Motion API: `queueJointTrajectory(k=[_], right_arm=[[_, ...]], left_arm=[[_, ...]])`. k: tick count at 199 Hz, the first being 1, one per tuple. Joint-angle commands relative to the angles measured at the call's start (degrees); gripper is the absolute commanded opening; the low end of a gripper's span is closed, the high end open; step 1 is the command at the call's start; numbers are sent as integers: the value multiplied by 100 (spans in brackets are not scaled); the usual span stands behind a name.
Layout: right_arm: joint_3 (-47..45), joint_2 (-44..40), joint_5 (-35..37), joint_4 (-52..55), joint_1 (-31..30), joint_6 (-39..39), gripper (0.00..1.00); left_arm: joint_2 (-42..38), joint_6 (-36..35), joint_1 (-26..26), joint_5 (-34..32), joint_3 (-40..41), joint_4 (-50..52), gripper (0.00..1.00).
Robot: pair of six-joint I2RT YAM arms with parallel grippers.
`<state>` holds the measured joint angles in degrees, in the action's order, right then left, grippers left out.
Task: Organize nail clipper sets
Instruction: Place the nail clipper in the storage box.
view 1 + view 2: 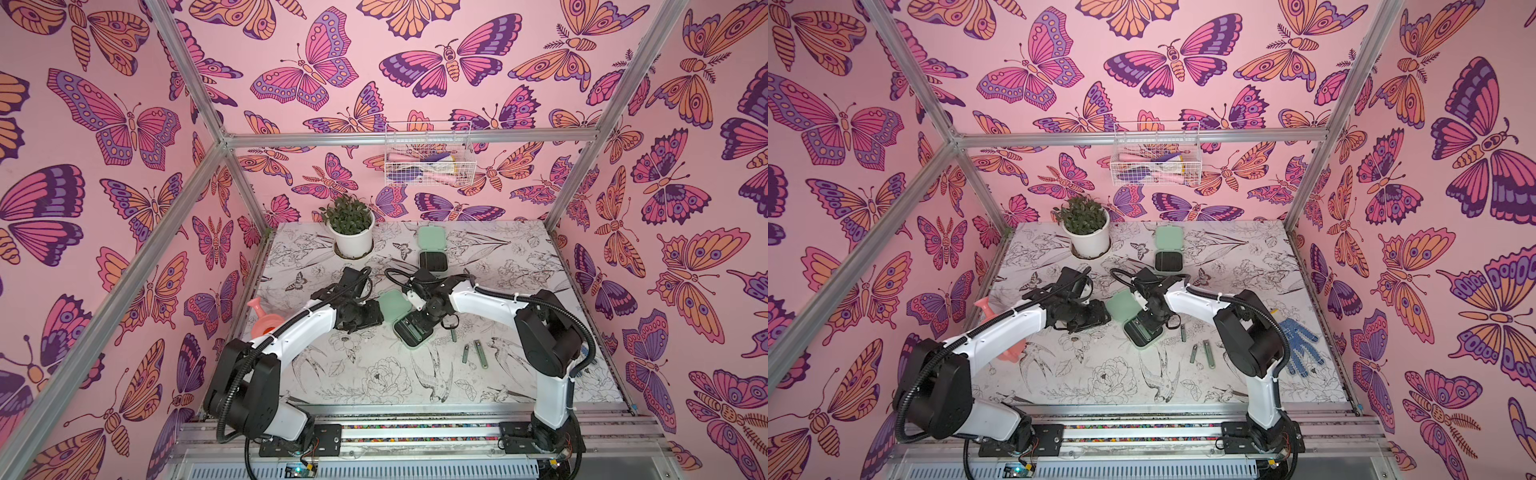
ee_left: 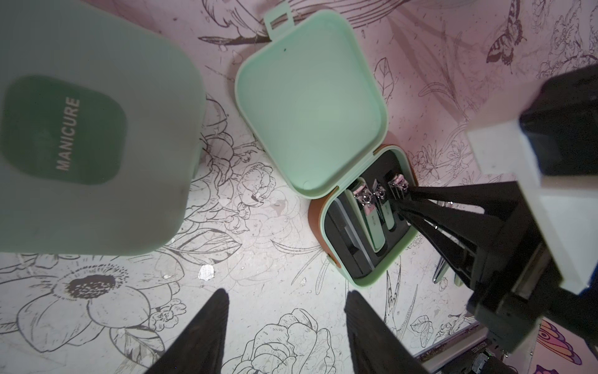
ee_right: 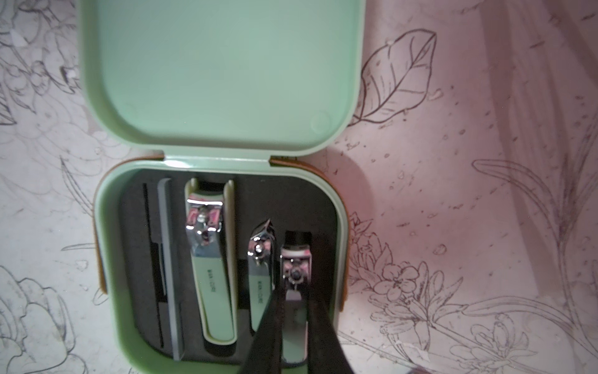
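1. As the right wrist view shows it, my right end effector (image 3: 294, 291) is closed almost fully across the narrow sides of the small clipper (image 3: 295, 268). That clipper sits in the outermost slot of the open case (image 3: 108, 246).
2. I judge the clipper stiff, light and slick (chromed steel with a painted lever). A pinch across its flat flanks near mid-length should hold best, because the lever end may spring.
3. The dark insert looks snug, so the clipper should go straight down into the slot.
4. The case is thin plastic and probably light, and it could skid on the table (image 1: 374, 374) if pushed sideways.
5. My left end effector (image 2: 288, 311) is about half open and empty. It hangs above the table beside the closed case (image 2: 97, 129).
6. Loose clippers (image 1: 480, 353) lie near the open case.
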<state>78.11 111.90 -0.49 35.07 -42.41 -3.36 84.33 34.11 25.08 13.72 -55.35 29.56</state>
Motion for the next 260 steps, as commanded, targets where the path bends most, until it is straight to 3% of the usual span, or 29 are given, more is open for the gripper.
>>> queueJointTrajectory(k=[1,63,182,260], right_arm=[[-67,78,-21,-37,-48,25,0],[-84,57,-85,-3,-52,108,0],[247,326,290,138,-81,-440,0],[424,-123,480,306,-118,-424,0]], left_arm=[[-83,18,-38,-9,104,-16,60],[-91,-7,-35,-184,140,-22,60],[-37,-205,-159,-167,126,-38,60],[-22,-217,-161,-132,104,-23,60]])
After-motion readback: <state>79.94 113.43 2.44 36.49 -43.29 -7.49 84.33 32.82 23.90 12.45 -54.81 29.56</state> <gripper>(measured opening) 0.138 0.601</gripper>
